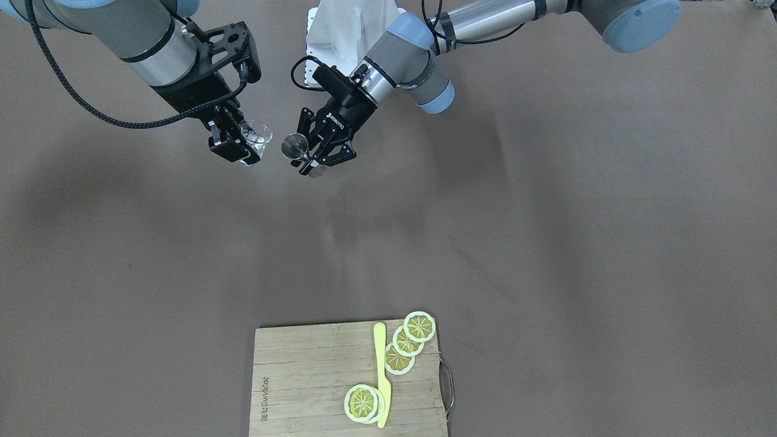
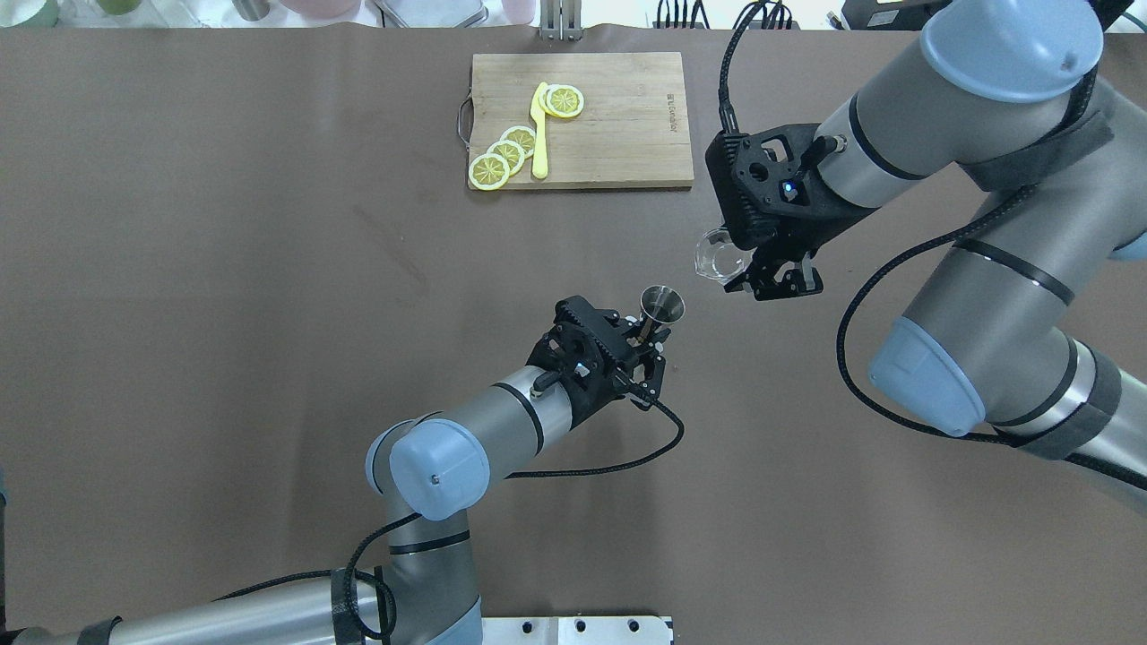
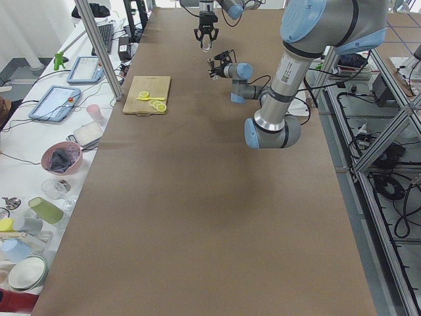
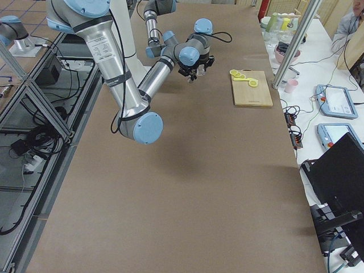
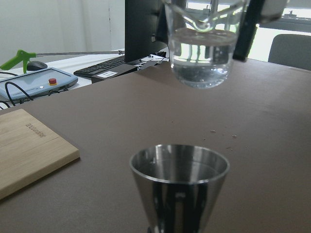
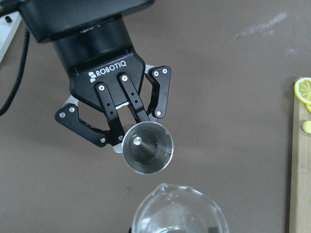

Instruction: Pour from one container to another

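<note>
My left claw (image 2: 647, 333) is clamped on the waist of the jigger (image 2: 661, 303), holding it upright above the table (image 2: 269, 358). Just to its right and higher, my right claw (image 2: 748, 269) grips the glass (image 2: 717, 255). With the glass above the jigger's mouth, tipping now would probably spill onto the table. The slim waist could also twist in my grip.

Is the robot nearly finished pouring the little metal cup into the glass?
Done: both are picked up and held in the air. The left pincer grips the jigger and the right pincer grips the glass. In hand: lining up; they hang close together, not touching. Left: the pour itself, since the jigger's mouth faces up, untilted.
</note>
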You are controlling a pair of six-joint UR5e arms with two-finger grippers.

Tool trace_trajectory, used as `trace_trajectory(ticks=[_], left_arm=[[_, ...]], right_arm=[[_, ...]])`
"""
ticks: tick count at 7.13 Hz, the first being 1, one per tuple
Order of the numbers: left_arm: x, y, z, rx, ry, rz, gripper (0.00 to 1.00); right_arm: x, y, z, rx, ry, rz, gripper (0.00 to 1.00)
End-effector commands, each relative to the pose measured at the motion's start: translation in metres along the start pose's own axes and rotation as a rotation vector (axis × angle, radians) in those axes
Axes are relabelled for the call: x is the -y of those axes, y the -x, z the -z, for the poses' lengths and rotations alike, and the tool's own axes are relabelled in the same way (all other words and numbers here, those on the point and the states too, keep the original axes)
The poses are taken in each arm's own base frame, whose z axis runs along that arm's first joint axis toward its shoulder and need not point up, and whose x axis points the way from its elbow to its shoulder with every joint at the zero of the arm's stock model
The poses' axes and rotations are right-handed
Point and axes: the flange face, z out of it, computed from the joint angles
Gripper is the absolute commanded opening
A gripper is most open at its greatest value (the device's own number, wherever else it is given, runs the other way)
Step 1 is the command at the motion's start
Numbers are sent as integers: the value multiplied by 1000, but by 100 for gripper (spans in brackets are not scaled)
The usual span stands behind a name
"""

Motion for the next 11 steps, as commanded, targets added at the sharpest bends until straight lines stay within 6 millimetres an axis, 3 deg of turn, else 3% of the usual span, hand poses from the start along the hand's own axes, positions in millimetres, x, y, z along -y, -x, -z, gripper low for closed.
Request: trace_trajectory(ticks=[1,11], left_arm=[[4,0,-3,20,-14,-72,0],[2,5,-2,33,-59,-67,0]], right_arm=[[4,4,0,-21,24,6,0],[16,4,-6,-47,94,4,0]])
